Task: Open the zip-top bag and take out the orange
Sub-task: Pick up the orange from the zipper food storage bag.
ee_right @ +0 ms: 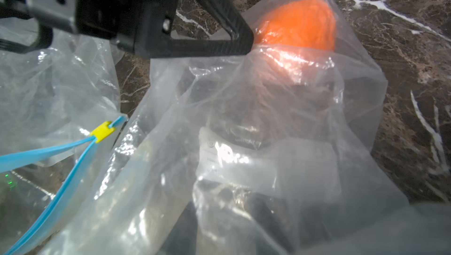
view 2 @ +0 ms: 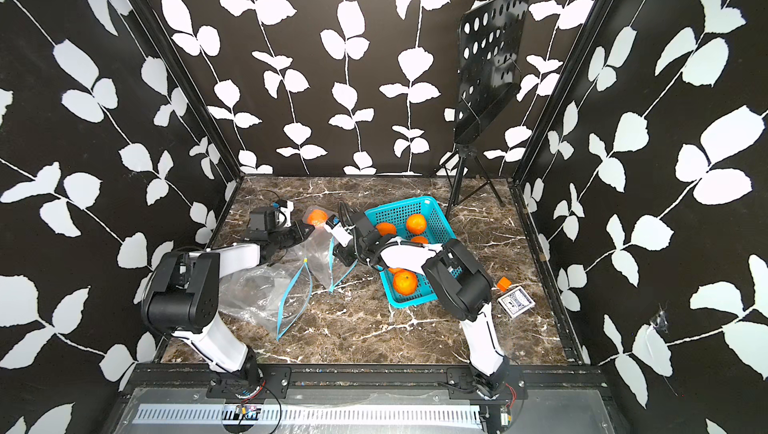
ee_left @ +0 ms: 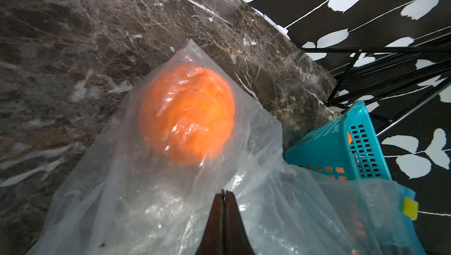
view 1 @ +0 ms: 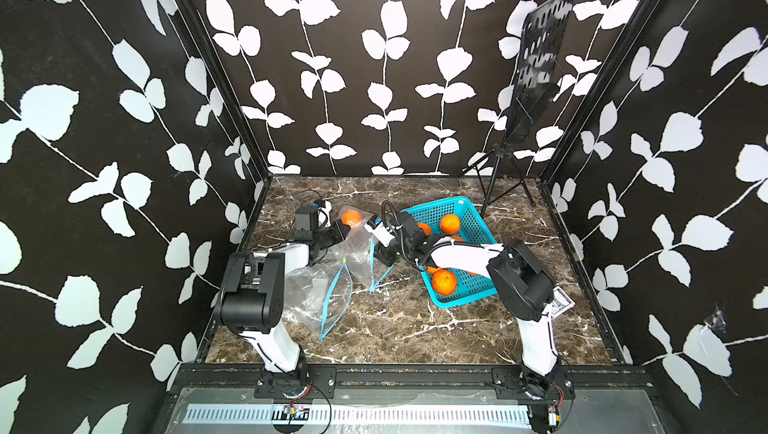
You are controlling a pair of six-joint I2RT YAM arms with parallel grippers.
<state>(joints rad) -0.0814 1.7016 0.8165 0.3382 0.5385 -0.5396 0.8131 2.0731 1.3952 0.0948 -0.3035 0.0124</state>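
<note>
Around orange, clear bag; teal basket near.

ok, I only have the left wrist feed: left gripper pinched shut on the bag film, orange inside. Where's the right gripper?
Observer: The right gripper is at the zip-top bag's mouth, at the opposite end from the orange. Plastic hides how its jaws stand.
Operator: Mouth open?
Observer: Yes. In both top views its blue zip strips stand parted in a V.
Operator: Anything nearby to snag?
Observer: A second bag with no orange in it lies unzipped just in front, toward the robot.
</note>
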